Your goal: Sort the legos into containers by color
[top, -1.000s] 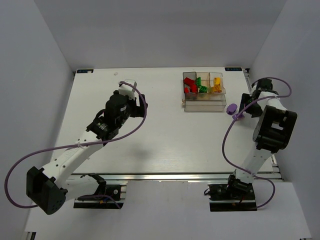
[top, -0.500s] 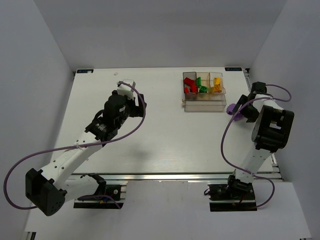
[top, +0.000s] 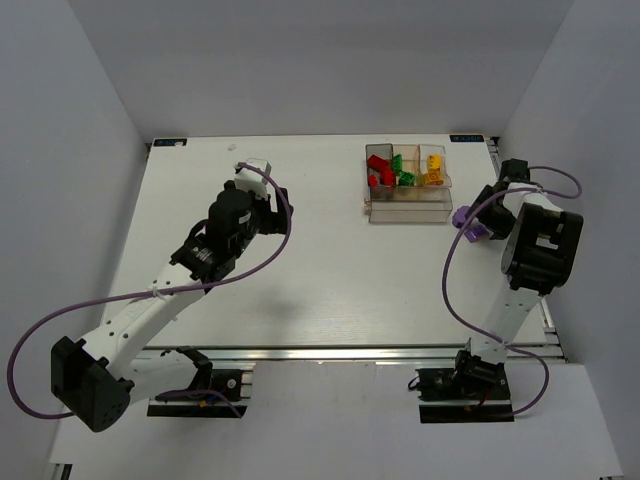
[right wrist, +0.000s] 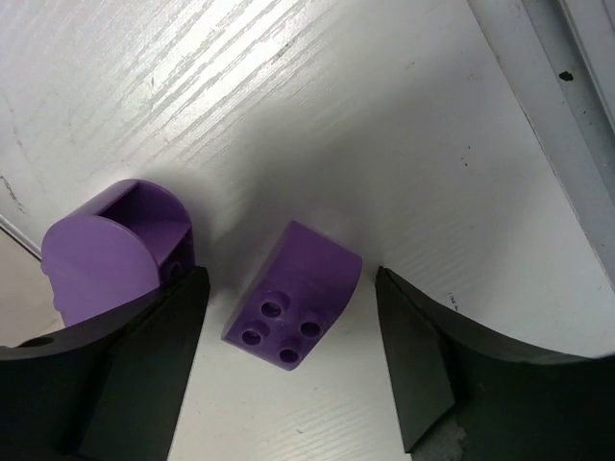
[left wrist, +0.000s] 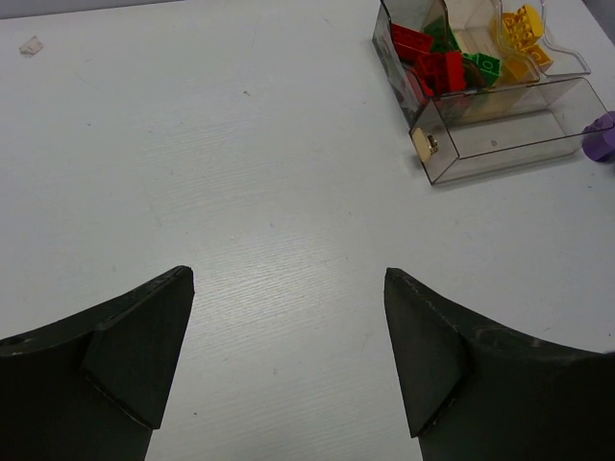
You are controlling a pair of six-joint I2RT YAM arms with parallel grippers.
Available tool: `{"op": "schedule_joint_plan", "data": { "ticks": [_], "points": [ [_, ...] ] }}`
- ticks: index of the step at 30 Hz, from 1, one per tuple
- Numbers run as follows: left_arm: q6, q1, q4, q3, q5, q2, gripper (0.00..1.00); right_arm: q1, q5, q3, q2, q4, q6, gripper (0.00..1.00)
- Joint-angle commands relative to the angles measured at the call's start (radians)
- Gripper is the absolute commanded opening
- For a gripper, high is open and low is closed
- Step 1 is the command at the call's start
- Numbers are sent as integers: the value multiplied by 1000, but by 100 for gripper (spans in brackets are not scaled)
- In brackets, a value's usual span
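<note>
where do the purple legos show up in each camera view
Top external: purple legos just right of the organizer's front tray, by the right hand.
Left wrist: one purple piece at the far right edge, beside that tray.
Right wrist: two; a studded brick between the open fingers, a rounded one at left.
Shared landmark: the organizer's front tray, seen in top and left wrist views, with just its edge at the far left of the right wrist view.

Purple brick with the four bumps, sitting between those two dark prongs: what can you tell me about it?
The purple brick is small, smooth plastic, with one rounded side and four studs on the face turned toward the wrist camera. It lies on the white table between the right gripper's open fingers, touching neither. A second purple piece sits beside it, apart.
</note>
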Motion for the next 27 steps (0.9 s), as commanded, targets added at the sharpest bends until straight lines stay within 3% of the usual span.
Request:
{"op": "schedule_joint_plan", "data": {
  "ticks": [1, 3, 5, 6, 8, 11, 13, 15, 18, 19, 20, 22, 27],
  "points": [
    [7, 0, -1, -5, -17, -10, 90, 5, 33, 18, 15, -8, 19, 74],
    [9, 0, -1, -5, -17, -12, 90, 4, 27, 4, 13, -8, 14, 68],
    [7, 0, -1, -5, -18, -13, 90, 2, 13, -8, 7, -7, 8, 51],
    [9, 0, -1, -5, -18, -13, 90, 2, 12, -16, -1, -4, 2, 36],
    [10, 0, -1, -5, -21, -15, 90, -2, 13, -42, -13, 3, -3, 22],
    [12, 0, 0, -8, -26, -16, 90, -11, 15, -77, -44, 3, -12, 14],
    [12, 0, 2, -10, -29, -15, 90, -24, -5, -86, -77, -8, -37, 0],
    [12, 0, 3, -11, -31, -15, 90, -27, -46, -89, -123, -23, -90, 0],
    [12, 0, 3, -11, -20, -12, 90, -22, -259, -86, -185, -48, -294, 0],
    [9, 0, 5, -10, -14, -12, 90, -21, -412, -71, -194, -66, -346, 0],
    [7, 0, 6, -11, -9, -9, 90, -12, -482, -50, -200, -132, -497, 0],
    [7, 0, 8, -13, -2, -5, 90, 5, -578, -10, -208, -155, -563, 0],
    [7, 0, 14, -19, -11, 4, 89, 83, -599, -10, -242, -13, -705, 0]
  ]
}}
